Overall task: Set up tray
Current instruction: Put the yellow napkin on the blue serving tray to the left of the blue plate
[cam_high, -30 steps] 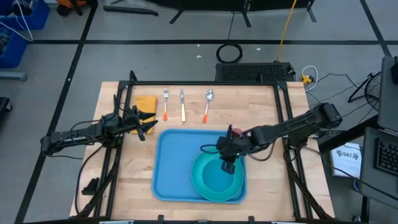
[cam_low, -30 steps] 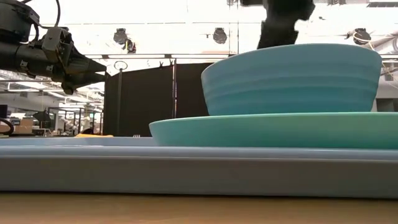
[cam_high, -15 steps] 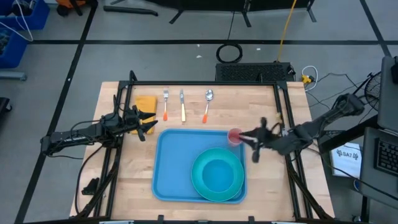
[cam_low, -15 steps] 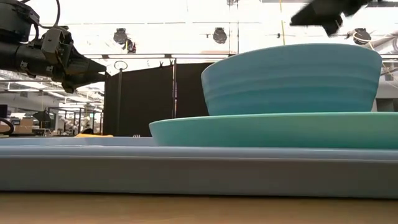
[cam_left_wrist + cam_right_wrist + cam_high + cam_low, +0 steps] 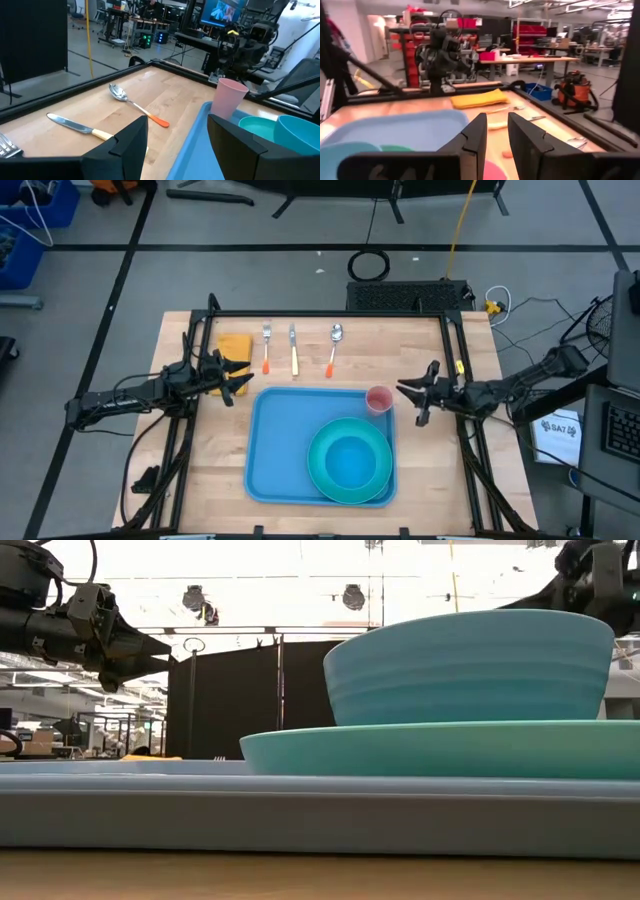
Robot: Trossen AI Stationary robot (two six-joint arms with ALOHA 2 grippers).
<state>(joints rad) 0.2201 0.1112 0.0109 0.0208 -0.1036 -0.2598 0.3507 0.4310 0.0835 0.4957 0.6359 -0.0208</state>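
The sky-blue tray (image 5: 285,435) lies at the table's near middle. On its right half sits a teal plate (image 5: 325,480) with a blue bowl (image 5: 350,458) on it; in the low view the bowl (image 5: 470,665) is in the right half of the frame. A pink cup (image 5: 378,399) stands upright in the tray's far right corner, also seen from the left wrist as the cup (image 5: 229,97). My right gripper (image 5: 412,402) hovers open just right of the cup, apart from it. My left gripper (image 5: 236,380) waits open off the tray's far left corner.
Along the far side lie a yellow cloth (image 5: 235,345), a fork (image 5: 267,348), a knife (image 5: 293,350) and a spoon (image 5: 333,348), all with orange or pale handles. Black frame rails (image 5: 455,370) run along the table's left and right sides.
My right gripper has pulled back from above the bowl and plate toward the table's right edge and now hovers beside the tray's right rim. The pink cup stays standing in the tray's far right corner.
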